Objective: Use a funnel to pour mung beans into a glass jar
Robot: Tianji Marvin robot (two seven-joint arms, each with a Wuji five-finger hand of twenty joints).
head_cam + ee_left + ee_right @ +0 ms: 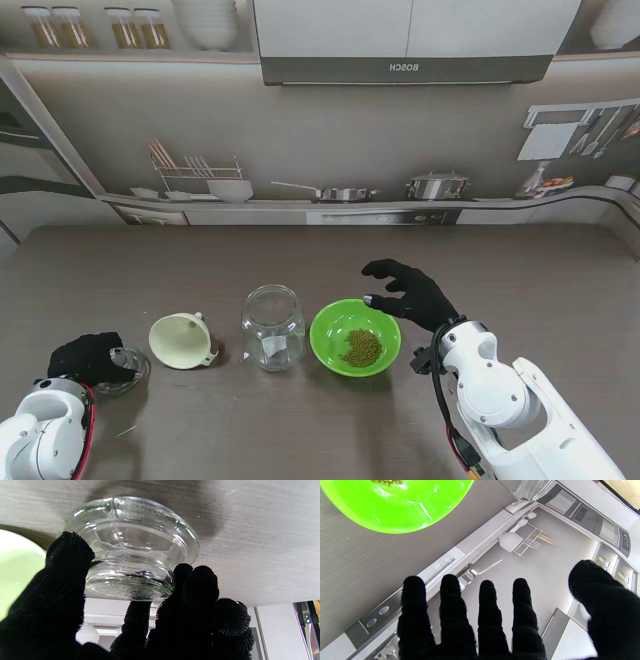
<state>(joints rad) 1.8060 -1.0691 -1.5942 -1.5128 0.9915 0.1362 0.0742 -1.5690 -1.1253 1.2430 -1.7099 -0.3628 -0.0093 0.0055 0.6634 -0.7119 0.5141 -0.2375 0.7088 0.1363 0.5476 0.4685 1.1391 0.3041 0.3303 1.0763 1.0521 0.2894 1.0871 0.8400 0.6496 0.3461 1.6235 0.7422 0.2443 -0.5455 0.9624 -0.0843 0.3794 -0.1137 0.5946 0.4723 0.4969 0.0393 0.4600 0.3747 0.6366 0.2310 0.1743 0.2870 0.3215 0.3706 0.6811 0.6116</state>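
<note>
A clear glass jar [273,327] stands open in the middle of the table; its rim shows in the right wrist view [530,487]. To its left lies a cream funnel [182,340], mouth facing left. To its right a green bowl [330,325] [395,510] holds mung beans [362,347]. My left hand [85,357] [195,610] is at the near left, thumb and fingers closed around the glass jar lid [130,368] [130,547], which rests on the table. My right hand [412,292] [482,620] hovers just right of the bowl, fingers spread, holding nothing.
The grey wood-grain table [520,270] runs back to a printed kitchen backdrop [320,150]. The funnel's pale rim [15,562] lies close beside the lid in the left wrist view.
</note>
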